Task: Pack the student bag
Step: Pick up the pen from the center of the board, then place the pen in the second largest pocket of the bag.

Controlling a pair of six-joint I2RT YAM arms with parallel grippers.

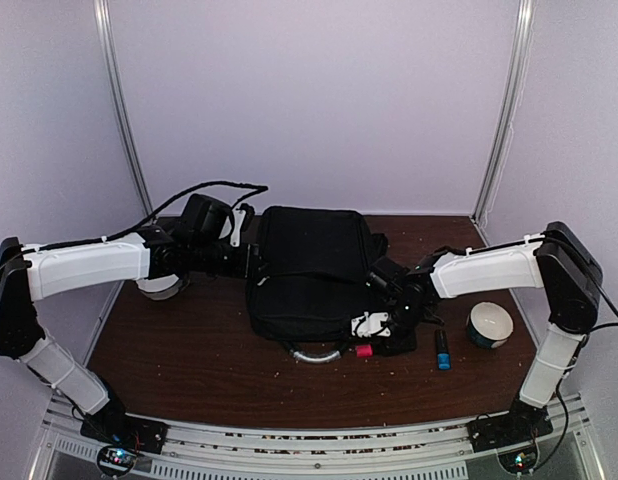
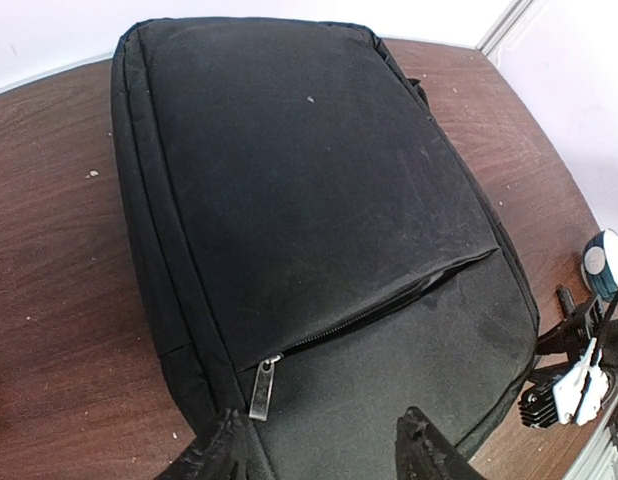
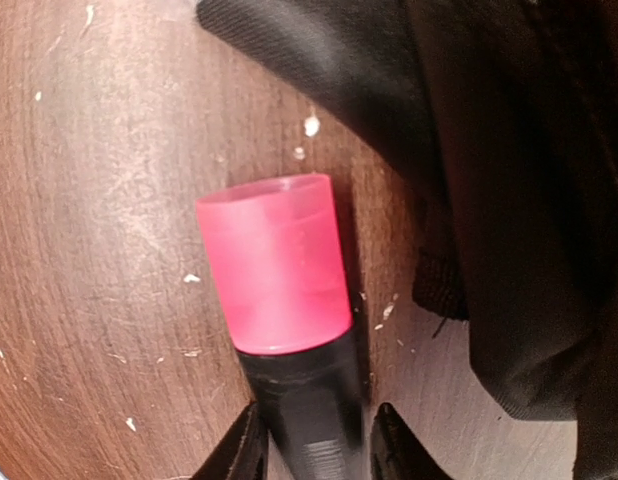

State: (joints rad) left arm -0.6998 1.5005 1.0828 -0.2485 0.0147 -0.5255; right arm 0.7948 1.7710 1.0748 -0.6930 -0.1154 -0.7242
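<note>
The student bag (image 1: pixel 309 270), a large black soft backpack with a zipped front pocket, lies flat at the middle of the brown table (image 1: pixel 189 360). The left gripper (image 2: pixel 324 445) sits at the bag's left edge, fingers spread apart over the fabric. At the bag's near right corner, the right gripper (image 3: pixel 314 445) is clamped on the black barrel of a pink-capped marker (image 3: pixel 274 265).

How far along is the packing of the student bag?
Done: nothing visibly packed; the student bag lies flat, its front pocket zip open. In hand: the right hand straddles the pink-capped marker on the table beside the bag; grip unclear. Still to do: that marker, the blue marker and the white-and-teal bowl lie outside.
</note>
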